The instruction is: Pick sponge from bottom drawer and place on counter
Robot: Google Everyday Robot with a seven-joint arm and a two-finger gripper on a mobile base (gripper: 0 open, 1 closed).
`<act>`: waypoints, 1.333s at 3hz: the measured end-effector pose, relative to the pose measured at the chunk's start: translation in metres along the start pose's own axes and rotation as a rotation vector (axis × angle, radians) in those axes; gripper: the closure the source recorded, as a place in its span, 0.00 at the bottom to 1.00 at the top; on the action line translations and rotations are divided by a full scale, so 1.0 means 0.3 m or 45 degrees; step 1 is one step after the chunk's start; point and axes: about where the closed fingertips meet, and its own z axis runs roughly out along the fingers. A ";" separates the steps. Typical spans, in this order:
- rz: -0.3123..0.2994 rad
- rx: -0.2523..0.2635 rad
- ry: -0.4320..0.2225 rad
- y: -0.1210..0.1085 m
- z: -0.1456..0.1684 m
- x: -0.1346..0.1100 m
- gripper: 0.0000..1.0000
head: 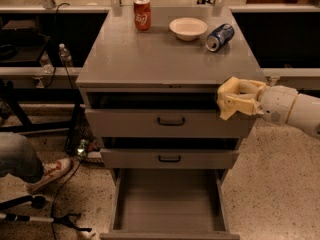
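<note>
My gripper (228,100) hangs at the cabinet's front right corner, level with the top drawer and just below the counter (165,54) edge. It is shut on the sponge (224,109), a pale yellow block at its tip that is hard to tell apart from the cream fingers. The bottom drawer (169,200) is pulled open below, and its grey floor is bare. The white arm reaches in from the right edge.
On the counter stand a red soda can (142,15), a white bowl (188,28) and a blue can (220,37) lying on its side. The top drawer (171,121) and middle drawer (169,158) stand slightly ajar. A person's leg and shoe (49,170) are at the lower left.
</note>
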 end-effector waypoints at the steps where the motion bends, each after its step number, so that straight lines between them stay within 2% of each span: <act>1: 0.000 0.000 0.000 0.000 0.000 0.000 1.00; 3: -0.158 -0.100 -0.072 -0.069 0.107 -0.181 1.00; 4: -0.232 -0.169 -0.095 -0.082 0.201 -0.263 1.00</act>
